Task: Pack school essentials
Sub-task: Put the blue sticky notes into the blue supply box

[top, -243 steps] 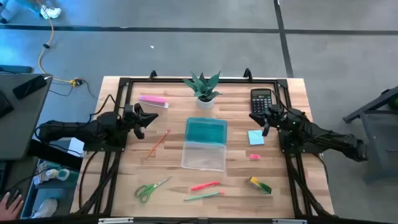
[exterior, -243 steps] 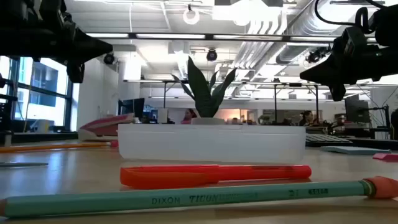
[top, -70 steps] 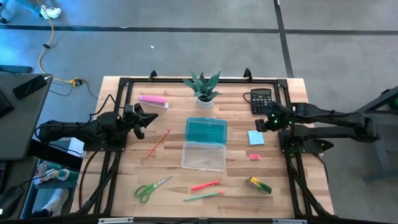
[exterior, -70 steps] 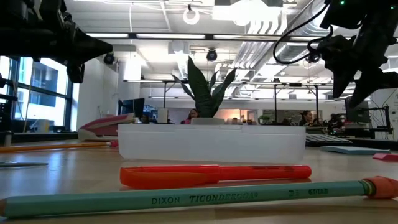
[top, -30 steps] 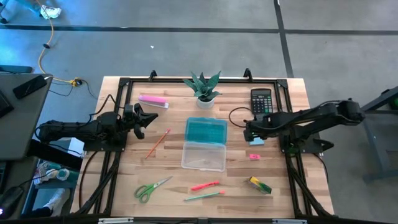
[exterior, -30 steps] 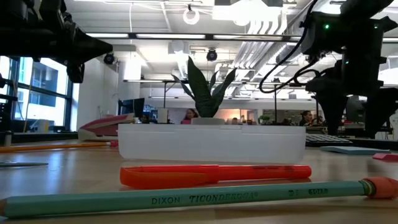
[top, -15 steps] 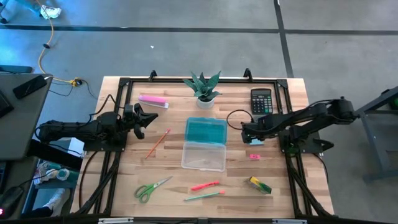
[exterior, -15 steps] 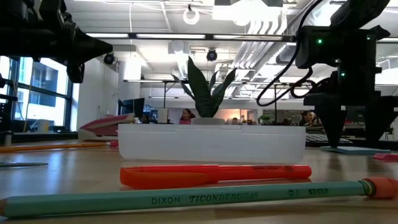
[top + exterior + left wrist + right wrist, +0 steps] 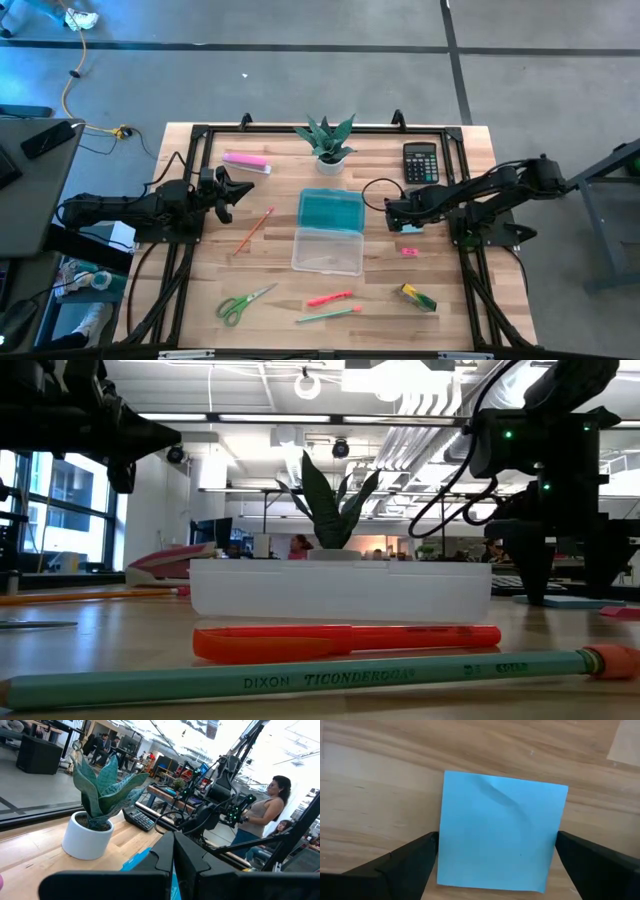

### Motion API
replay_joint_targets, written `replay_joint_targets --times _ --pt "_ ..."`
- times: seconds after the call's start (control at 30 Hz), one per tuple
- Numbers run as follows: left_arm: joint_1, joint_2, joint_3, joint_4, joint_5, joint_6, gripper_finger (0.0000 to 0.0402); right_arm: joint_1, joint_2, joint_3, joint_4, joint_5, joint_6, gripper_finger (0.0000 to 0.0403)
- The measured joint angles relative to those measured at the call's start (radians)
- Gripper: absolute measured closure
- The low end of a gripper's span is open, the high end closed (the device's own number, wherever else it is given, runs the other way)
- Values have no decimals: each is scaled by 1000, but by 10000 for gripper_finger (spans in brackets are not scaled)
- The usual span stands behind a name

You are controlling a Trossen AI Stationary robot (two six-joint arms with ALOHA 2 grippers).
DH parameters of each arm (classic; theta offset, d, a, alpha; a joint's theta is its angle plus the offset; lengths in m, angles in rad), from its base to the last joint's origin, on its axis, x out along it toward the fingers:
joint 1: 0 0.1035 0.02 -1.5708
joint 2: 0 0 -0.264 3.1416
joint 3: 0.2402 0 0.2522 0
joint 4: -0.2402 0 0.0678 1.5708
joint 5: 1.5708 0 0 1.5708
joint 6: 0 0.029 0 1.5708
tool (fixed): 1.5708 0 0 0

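Right tool (image 9: 495, 857) wide open, right above blue note pad (image 9: 501, 831); one finger (image 9: 402, 857) on each side. Pad flat on bench (image 9: 380, 780), thin, light, paper soft, top sheet bent. Best pinch two side edges. Left tool (image 9: 222, 190) far off, shut.

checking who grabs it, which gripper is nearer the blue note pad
Right. The right gripper is directly over the blue note pad, open fingers on either side of it. The left gripper waits far across the table, beyond the pencil case.
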Motion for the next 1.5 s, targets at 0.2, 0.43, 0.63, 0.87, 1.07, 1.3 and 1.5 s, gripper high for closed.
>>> replay_joint_targets --times 0.2,0.43,0.63,0.87,1.07,1.3,1.5 --pt "0 0 0 0 0 0 401 0 2 -1 8 1 -12 51" --pt "0 0 0 0 0 0 401 0 2 -3 32 4 -63 95" --pt "0 0 0 0 0 0 401 0 3 56 2 21 -163 100" --pt "0 0 0 -1 0 0 401 0 -28 151 -18 50 -300 101" --pt "0 0 0 -1 0 0 401 0 -37 251 17 52 -495 101" --pt "0 0 0 -1 0 0 401 35 -37 381 84 41 -773 101" --pt "0 0 0 -1 0 0 401 118 -35 475 148 40 -911 101"
